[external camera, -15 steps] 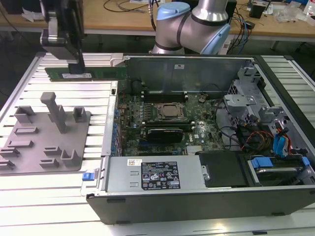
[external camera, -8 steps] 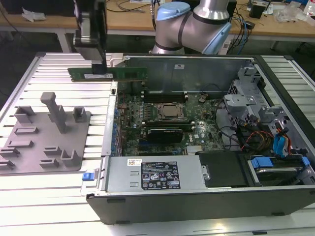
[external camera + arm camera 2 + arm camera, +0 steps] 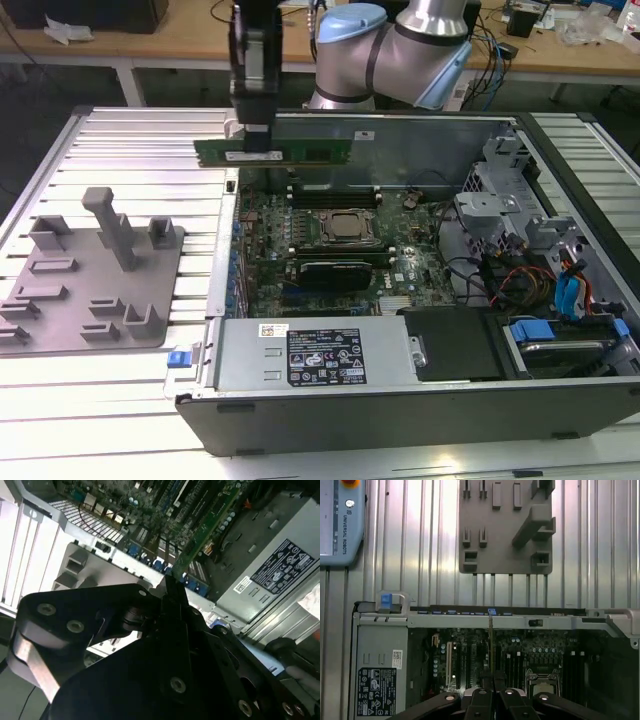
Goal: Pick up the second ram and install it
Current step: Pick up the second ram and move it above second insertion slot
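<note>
On the exterior view's left, grey holder plate (image 3: 95,290) flat on the ribbed metal table (image 3: 130,140), posts upright. Next along, gripper (image 3: 251,135) reaching straight down, closed tight on the second ram (image 3: 290,152). Grips the thin green stick left of its middle, so the longer part juts toward the exterior view's right. Held level and in the air, just under the fingers, above the left wall of the open computer case (image 3: 400,410) and clear of the motherboard (image 3: 270,225) below. Further right, the processor socket (image 3: 350,228) in the middle of the board, and the power supply (image 3: 315,355) along the front. In the first wrist view, seen edge-on as a thin line (image 3: 491,640) running out from the gripper (image 3: 492,682); in the second wrist view, a green strip (image 3: 205,527) beyond the clamped tips (image 3: 172,585).
</note>
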{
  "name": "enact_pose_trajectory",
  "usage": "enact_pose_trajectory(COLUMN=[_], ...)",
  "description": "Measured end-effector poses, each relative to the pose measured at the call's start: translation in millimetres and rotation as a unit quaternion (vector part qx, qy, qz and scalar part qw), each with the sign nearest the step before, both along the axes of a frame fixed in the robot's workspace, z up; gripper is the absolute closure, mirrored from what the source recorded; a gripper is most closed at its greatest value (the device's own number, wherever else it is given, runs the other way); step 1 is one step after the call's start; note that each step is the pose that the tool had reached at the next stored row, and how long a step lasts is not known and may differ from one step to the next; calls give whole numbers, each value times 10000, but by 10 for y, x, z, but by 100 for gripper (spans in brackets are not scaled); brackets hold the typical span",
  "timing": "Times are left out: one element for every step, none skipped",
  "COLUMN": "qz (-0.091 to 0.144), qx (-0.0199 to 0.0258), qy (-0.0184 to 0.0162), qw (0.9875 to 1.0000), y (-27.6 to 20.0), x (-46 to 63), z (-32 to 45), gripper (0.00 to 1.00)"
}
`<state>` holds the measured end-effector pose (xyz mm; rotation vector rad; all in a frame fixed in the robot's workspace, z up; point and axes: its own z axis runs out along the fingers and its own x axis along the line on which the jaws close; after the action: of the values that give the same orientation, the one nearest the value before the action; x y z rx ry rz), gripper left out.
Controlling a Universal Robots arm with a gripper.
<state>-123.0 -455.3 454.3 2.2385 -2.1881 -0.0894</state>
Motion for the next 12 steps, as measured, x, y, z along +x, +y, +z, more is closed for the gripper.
enact_pose_trajectory(qz=[-1,0,0,0,0,1,1,0,0,0,0,0], qx=[0,0,0,0,0,0,0,0,0,0,0,-1], qy=[2,4,8,12,20,23,23,23,23,23,23,23], qw=[10000,10000,10000,10000,10000,10000,10000,10000,10000,10000,10000,10000], y=[0,0,0,8,33,36,36,36,37,42,54,63], x=[38,97,184,274,388,430,440,440,440,441,441,441], z=[-3,-8,-16,-29,-55,-64,-66,-66,-66,-66,-70,-72], gripper=[91,91,91,91,91,91,91,91,91,91,91,91])
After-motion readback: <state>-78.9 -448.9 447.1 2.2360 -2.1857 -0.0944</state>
